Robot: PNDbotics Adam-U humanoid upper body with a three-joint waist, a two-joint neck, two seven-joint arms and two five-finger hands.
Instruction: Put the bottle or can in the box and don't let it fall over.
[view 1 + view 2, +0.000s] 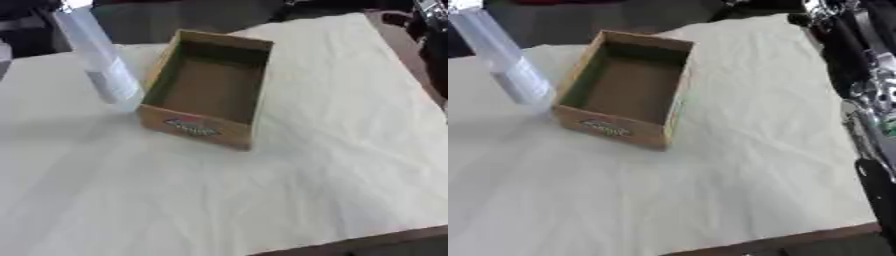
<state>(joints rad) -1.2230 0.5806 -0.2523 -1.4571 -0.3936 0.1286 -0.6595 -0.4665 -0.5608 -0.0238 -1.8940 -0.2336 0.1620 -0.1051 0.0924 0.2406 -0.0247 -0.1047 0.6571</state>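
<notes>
1. A clear plastic bottle was held tilted above the pale cloth-covered table, just beside the left wall of an open cardboard box — near its front left corner, and not yet inside it.

2. The box lay empty, its printed end wall turned toward the robot and its long sides running away up the table.

3. To the right of the box, at the table's edge, the robot's right arm showed as black and silver links; its hand could not be made out, so whether the fingers were open or closed could not be told. The left hand appeared at the top left edge of both views, holding the bottle by its top.

4. The bottle looked tall and narrow beside the low box — by this reading, easy to tip. A release before its base sat flat on the box floor could topple it.

5. Catching the box wall on the way in could also shove the light box aside.
</notes>
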